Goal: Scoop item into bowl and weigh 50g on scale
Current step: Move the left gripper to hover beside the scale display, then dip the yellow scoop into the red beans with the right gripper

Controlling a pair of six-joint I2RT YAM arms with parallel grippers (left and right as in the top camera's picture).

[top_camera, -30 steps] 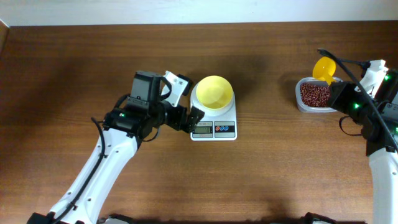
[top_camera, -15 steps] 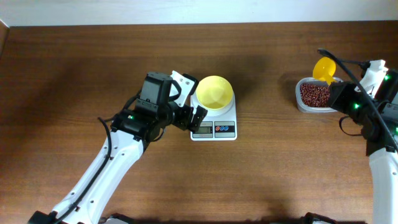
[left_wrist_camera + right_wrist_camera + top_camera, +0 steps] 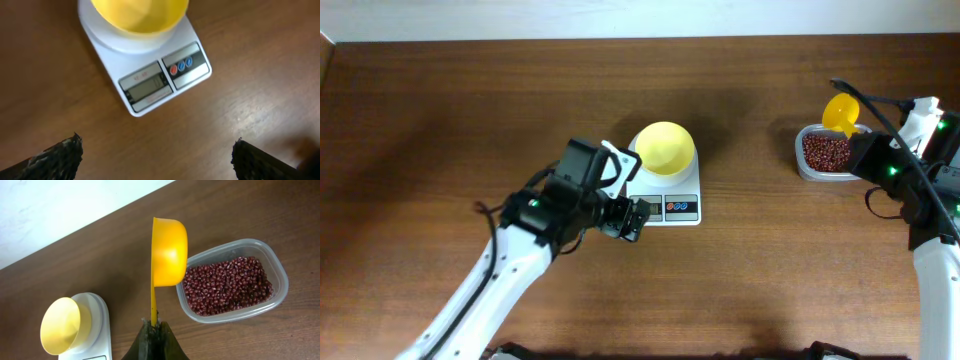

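The pale-yellow bowl [image 3: 665, 148] sits empty on the white scale [image 3: 682, 208] at mid table. My left gripper [image 3: 630, 218] is open and empty, hovering over the scale's front left corner. In the left wrist view its fingers [image 3: 156, 150] spread wide on the near side of the scale [image 3: 150, 82] and bowl [image 3: 135, 15]. My right gripper [image 3: 155, 327] is shut on the handle of the yellow scoop [image 3: 169, 252]. The scoop is empty and held up beside the reddish-brown beans [image 3: 227, 285]. The overhead view also shows the scoop [image 3: 841, 112] and the beans [image 3: 827, 151].
The beans lie in a clear rectangular plastic container [image 3: 280, 287] at the right of the table, near the back. A pale wall runs along the table's far edge [image 3: 640, 38]. Bare wood lies between the scale and the container.
My left arm has swung toward the table's front, bringing its gripper from the scale's left side to its front left corner. The right arm and scoop have not moved.
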